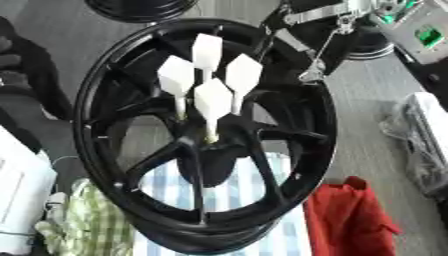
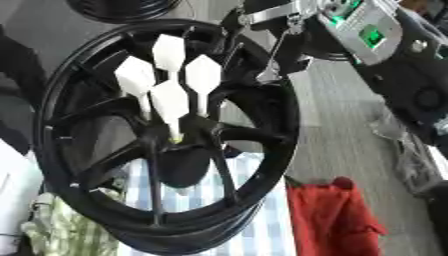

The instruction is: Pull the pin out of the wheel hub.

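A black spoked wheel rim (image 1: 105, 100) stands tilted across the middle of both views. Several white pins with cube-shaped heads stick out of its hub (image 1: 210, 145); the nearest pin (image 1: 213, 97) rises from the hub's centre, and the others (image 1: 176, 75) (image 1: 243, 74) (image 1: 207, 50) stand close behind it. My right arm comes in from the upper right as black and silver parts (image 1: 328, 15). A thin silver-tipped piece of my right hand (image 1: 311, 75) hangs by the rim's upper right edge, apart from the pins. Nothing touches the pins. My left hand shows in neither view.
The rim rests on a blue-and-white checked cloth (image 1: 254, 200). A red cloth (image 1: 350, 215) lies at lower right and a green checked cloth (image 1: 96, 225) at lower left. A grey box with a green screen (image 1: 424, 35) is at top right. Another black rim (image 1: 140, 7) is at the top edge.
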Controlling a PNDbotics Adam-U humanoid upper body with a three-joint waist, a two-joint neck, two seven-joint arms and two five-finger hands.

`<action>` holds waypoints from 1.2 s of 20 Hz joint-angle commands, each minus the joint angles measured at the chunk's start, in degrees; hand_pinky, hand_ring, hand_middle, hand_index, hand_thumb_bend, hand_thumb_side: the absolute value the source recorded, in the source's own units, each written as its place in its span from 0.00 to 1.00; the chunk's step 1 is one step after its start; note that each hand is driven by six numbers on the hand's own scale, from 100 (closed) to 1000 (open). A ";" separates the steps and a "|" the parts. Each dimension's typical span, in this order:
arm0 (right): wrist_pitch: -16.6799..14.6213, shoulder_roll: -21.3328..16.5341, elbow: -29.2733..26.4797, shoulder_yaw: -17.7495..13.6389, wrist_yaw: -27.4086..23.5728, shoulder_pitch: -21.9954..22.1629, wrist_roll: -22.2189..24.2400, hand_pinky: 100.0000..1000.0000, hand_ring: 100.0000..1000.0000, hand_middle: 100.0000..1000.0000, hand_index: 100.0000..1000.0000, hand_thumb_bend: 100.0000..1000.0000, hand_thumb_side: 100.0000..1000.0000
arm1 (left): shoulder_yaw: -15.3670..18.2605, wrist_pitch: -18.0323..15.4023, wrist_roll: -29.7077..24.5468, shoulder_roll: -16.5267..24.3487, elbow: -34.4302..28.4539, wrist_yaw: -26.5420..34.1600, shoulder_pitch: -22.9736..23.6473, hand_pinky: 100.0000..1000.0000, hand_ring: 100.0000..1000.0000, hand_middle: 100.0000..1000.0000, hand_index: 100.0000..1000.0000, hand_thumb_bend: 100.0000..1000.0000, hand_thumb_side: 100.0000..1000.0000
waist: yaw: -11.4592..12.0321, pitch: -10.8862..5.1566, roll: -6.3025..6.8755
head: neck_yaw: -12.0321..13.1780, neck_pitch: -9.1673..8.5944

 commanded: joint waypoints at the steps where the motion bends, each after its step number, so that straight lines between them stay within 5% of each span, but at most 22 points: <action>1: -3.62 -0.27 -0.96 -1.46 0.33 -1.22 3.45 0.90 0.80 0.78 0.87 0.23 0.00 | 0.41 -0.05 -0.05 2.08 -0.43 -0.23 -0.52 0.65 0.75 0.75 0.76 0.00 0.83 | 0.09 -1.45 0.36 | 0.06 -0.07; 11: -2.84 0.52 -5.06 -4.35 1.95 -3.43 3.45 0.89 0.80 0.77 0.88 0.33 0.00 | 0.24 0.10 -0.21 2.12 -0.07 -0.64 -0.20 0.65 0.75 0.74 0.76 0.00 0.83 | 0.24 -1.49 0.26 | -0.63 -0.74; 24: -4.23 2.43 -4.98 -1.28 3.97 -3.74 3.45 0.89 0.81 0.77 0.87 0.32 0.00 | 0.24 -0.04 -0.24 2.48 0.00 -0.85 -0.12 0.65 0.76 0.74 0.76 0.00 0.83 | 1.29 -1.33 -0.08 | -1.28 -0.46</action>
